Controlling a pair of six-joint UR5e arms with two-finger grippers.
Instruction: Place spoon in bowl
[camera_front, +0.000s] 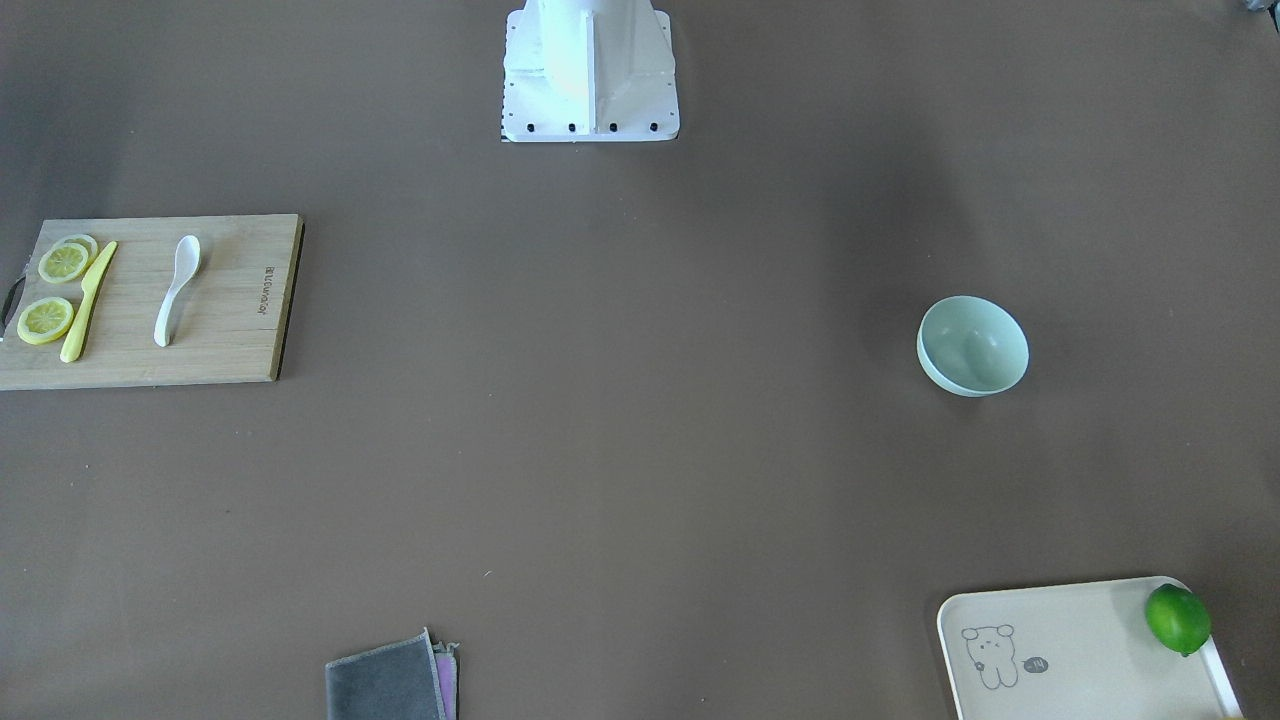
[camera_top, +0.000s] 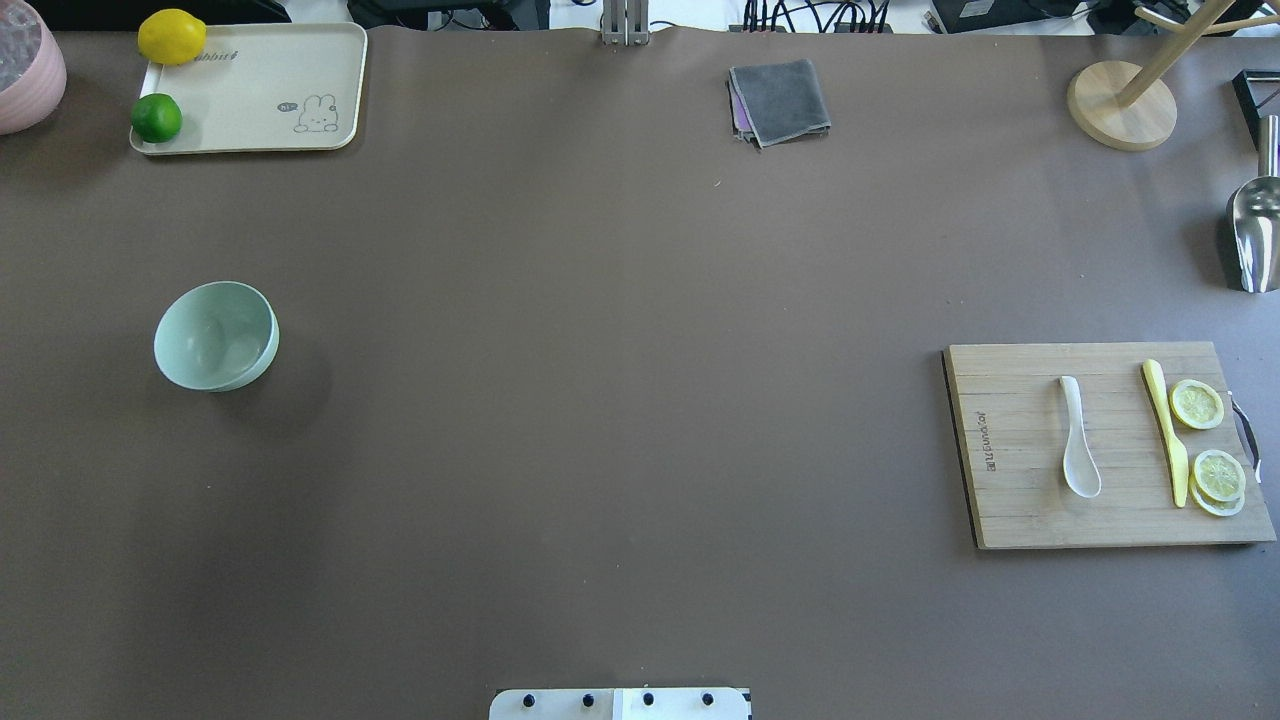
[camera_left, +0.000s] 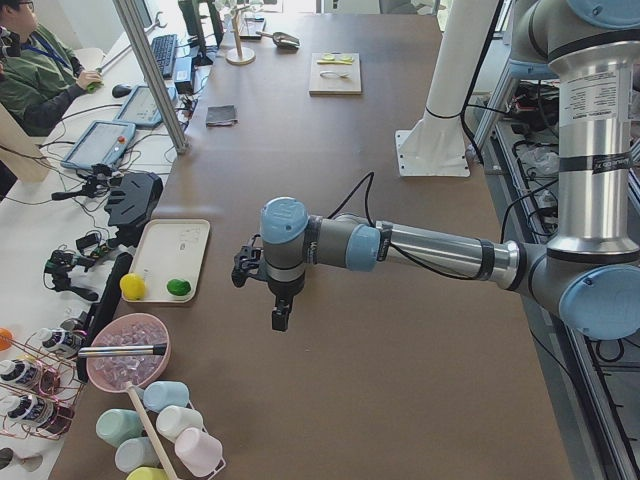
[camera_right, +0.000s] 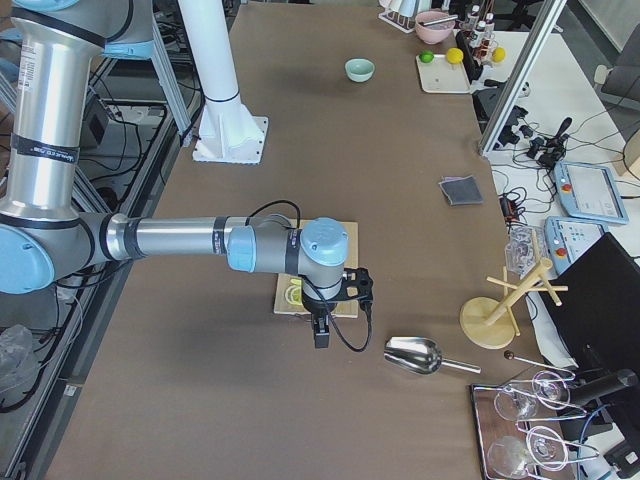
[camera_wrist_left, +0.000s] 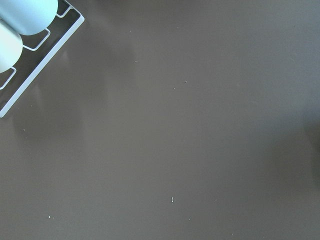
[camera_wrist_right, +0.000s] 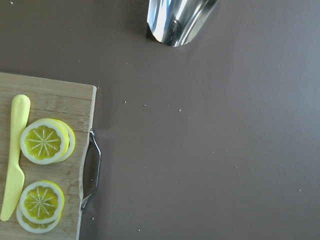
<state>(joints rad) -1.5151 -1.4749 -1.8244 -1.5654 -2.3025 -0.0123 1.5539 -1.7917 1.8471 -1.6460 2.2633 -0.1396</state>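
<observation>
The white spoon (camera_front: 177, 290) lies on a wooden cutting board (camera_front: 235, 330) at the robot's right, next to a yellow knife (camera_front: 88, 300); it also shows in the overhead view (camera_top: 1078, 450). The mint-green bowl (camera_front: 972, 345) stands empty on the robot's left side, also seen from overhead (camera_top: 215, 335). My left gripper (camera_left: 280, 318) hangs over the table's left end, short of the bowl. My right gripper (camera_right: 321, 338) hangs just beyond the cutting board's outer edge. Both show only in the side views, so I cannot tell whether they are open or shut.
Lemon slices (camera_top: 1197, 404) lie beside the knife on the board. A metal scoop (camera_top: 1255, 235) and a wooden stand (camera_top: 1120, 105) are at far right. A grey cloth (camera_top: 780, 100) lies at the far edge. A cream tray (camera_top: 270, 60) holds a lemon and a lime.
</observation>
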